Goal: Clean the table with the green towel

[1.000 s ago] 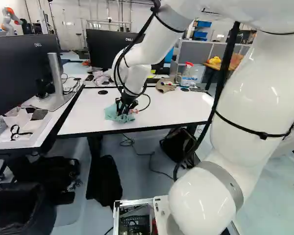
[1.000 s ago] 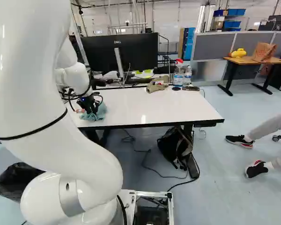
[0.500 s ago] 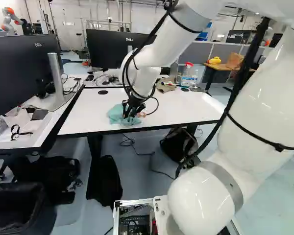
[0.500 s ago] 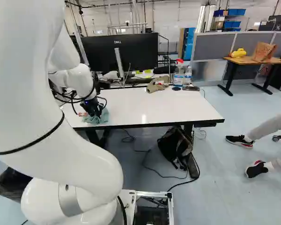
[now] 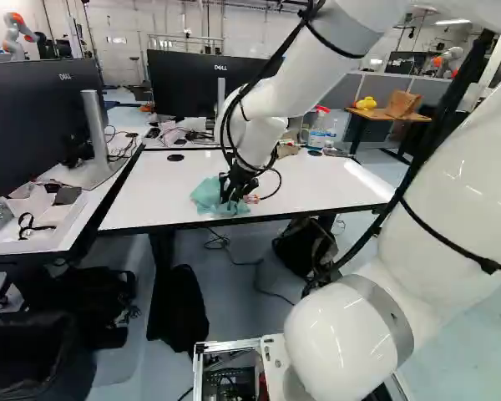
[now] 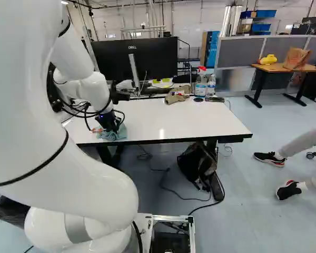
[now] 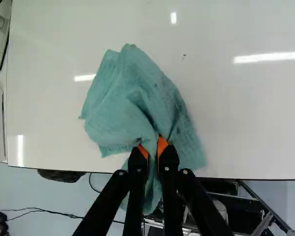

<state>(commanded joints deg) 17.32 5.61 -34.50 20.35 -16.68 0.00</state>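
Beyond the gripper stands a black monitor. Ahead and to the gripper's right, a spray bottle stands beside a clear bottle, with a crumpled brown cloth nearer the gripper. Farther off on that side, a wooden desk carries a yellow object and a paper bag. Left of the gripper is a larger monitor. Lower than the gripper, a dark backpack rests on the floor to its right; a black bin is to its left, nearer the base.
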